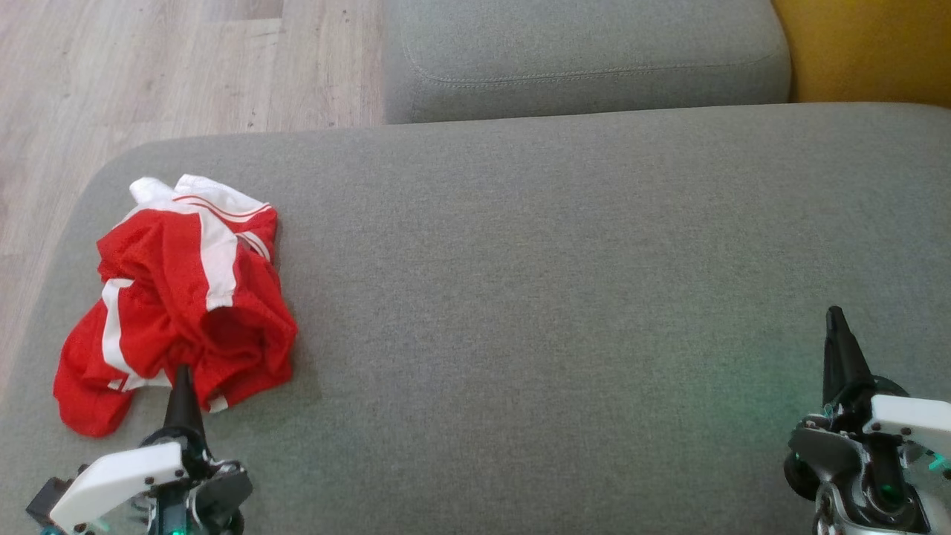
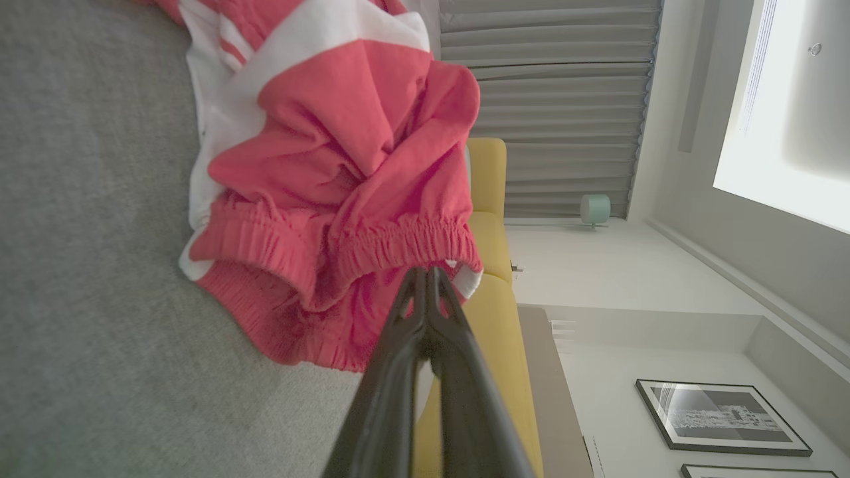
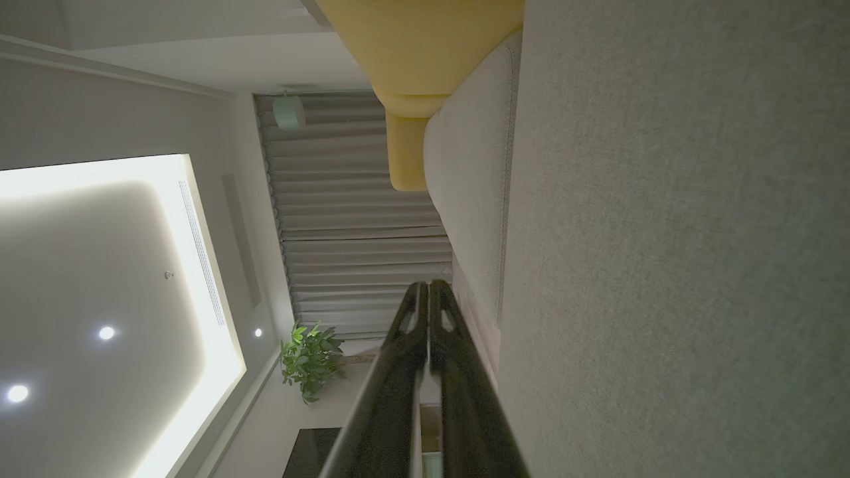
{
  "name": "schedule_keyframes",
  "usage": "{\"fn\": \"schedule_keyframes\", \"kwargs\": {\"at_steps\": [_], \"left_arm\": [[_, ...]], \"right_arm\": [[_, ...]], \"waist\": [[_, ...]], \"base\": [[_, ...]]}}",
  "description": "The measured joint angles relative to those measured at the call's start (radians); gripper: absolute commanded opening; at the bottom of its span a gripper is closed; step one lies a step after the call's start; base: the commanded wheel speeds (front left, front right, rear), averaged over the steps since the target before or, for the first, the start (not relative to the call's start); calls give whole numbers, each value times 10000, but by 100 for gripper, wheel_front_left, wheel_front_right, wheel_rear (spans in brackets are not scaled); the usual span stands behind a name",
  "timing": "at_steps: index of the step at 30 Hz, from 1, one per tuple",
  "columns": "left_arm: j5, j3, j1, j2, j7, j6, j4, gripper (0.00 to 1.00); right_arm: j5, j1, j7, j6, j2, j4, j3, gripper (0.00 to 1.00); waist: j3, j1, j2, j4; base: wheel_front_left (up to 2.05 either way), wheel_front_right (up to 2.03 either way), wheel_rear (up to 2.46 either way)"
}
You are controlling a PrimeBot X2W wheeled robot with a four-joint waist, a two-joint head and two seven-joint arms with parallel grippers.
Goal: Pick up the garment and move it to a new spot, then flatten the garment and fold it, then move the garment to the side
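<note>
Lying crumpled at the left end of the grey sofa cushion (image 1: 520, 297), the red-and-white garment (image 1: 178, 297) is, I'd judge, awaiting its first pickup. The left gripper (image 1: 182, 373) is pointing clenched fingers at the near hem with no cloth visibly pinched, so next it needs to open and bite. Far right, the right gripper (image 1: 834, 318) is hovering clenched over bare cushion. Nothing is blocking the way, though the wooden floor (image 1: 148, 67) is lying close past the cushion's left edge.

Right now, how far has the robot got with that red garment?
Nothing looks done: the garment lies crumpled on the grey cushion. In hand: the shut left gripper points at its hem; the right gripper sits apart. Moving, flattening, folding all remain.
</note>
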State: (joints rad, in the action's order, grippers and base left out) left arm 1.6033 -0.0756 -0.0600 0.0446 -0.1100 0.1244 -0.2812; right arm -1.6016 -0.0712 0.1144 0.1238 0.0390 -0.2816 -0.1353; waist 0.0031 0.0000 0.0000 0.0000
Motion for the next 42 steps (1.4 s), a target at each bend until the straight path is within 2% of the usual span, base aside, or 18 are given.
{"fn": "schedule_keyframes", "kwargs": {"at_steps": [14,15,20,27,42], "left_arm": [[2,0,0,0,0,0,0,0],[-2,27,21,2,2,-12,-88,100],[-2,109,561,-48,13,-13,-788,100],[-324,155,670,-56,188,-12,-834,100],[-2056,428,698,-58,600,-130,-510,100]], "right_arm": [[0,0,0,0,0,0,0,0],[2,12,2,0,-6,-96,4,100],[2,540,-2,-10,-54,-828,40,100],[249,622,-180,-12,-54,-872,324,100],[2263,646,-598,-12,-52,-790,662,100]], "waist": [[0,0,0,0],[0,0,0,0],[-2,0,0,-1],[-124,0,0,-1],[-401,0,0,30]], "base": [[0,0,0],[0,0,0],[0,0,0],[0,0,0],[0,0,0]]}}
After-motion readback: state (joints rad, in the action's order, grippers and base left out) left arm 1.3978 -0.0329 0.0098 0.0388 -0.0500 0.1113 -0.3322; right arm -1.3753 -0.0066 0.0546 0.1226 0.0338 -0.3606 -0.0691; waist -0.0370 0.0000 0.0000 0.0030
